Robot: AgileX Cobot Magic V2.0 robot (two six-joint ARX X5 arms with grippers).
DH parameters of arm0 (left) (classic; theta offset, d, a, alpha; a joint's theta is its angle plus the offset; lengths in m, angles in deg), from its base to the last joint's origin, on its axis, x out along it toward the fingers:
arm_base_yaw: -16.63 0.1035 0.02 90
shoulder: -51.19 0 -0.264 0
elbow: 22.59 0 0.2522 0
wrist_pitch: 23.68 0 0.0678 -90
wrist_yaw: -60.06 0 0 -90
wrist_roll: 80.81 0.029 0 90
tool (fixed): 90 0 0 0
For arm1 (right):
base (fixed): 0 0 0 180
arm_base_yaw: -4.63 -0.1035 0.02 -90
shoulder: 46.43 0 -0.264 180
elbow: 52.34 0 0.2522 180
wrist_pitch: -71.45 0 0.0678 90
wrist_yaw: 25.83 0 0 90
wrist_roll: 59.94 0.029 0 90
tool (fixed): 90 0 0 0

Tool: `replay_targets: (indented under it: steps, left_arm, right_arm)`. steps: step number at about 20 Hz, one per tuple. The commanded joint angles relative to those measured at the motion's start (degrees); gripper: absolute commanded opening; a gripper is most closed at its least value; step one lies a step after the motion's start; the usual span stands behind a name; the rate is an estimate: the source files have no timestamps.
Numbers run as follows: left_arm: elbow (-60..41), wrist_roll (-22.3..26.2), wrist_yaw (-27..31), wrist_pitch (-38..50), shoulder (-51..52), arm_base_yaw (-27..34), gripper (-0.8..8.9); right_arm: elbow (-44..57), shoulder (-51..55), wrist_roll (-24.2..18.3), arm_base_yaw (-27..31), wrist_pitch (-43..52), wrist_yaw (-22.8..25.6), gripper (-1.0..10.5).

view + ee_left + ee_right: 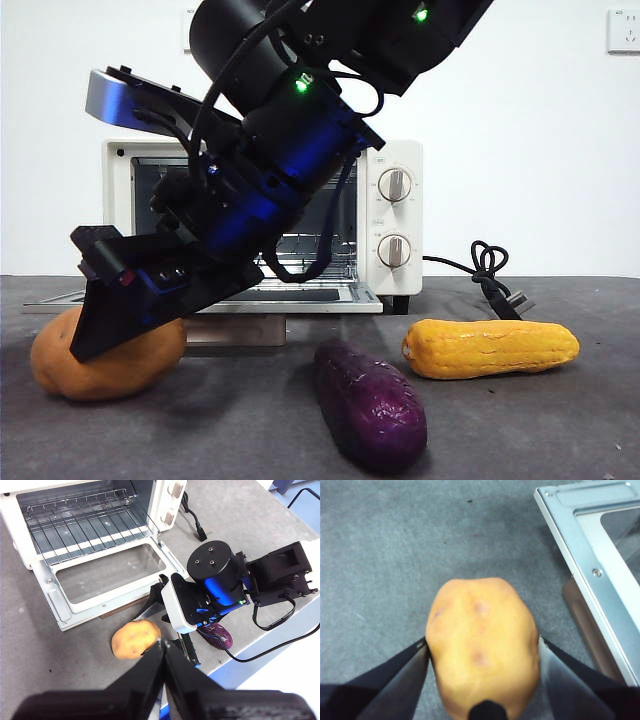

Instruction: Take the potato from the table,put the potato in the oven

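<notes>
You can't see the potato's [105,360] upper right, at two o'clock: the right gripper [125,320] covers it. The arm also blocks the oven's [400,215] window, and its top is cut off.

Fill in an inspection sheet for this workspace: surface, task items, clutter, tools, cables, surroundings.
Surface: dark grey speckled table, nothing spilled.
Task items: rounded tan-orange potato lying on the table before the cream-white toaster oven; oven door folded down, wire rack bare.
Clutter: knobbly dark purple sweet potato; long yellow corn cob.
Tools: right tool lowered over the potato, a jaw at each side, contact unclear; left tool raised above, jaws together, holding nothing.
Cables: black oven cord coiled on the table beside the oven.
Surroundings: white wall, wall socket.
</notes>
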Motion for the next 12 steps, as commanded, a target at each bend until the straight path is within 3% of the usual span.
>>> replay_targets:
  steps: [1,4,10,12]
  left_arm:
    - [-0.5,0.3,-0.2,-0.4,0.2,0.0,-0.08]
    - [-0.5,0.9,-0.2,-1.1,0.2,0.0,-0.08]
    - [-0.5,3.2,0.5,-1.6,0.2,0.0,-0.08]
    - [-0.5,3.3,2.2,-1.5,0.2,0.0,-0.08]
  right_arm:
    - [-0.2,-1.2,0.8,-0.1,-0.2,0.0,2.5]
    - [-0.2,-1.1,0.8,-0.1,0.4,0.0,0.0]
    - [-0.2,4.4,3.6,-0.1,1.7,0.9,-0.2]
    - [-0.2,6.9,3.5,1.0,3.1,6.7,-0.2]
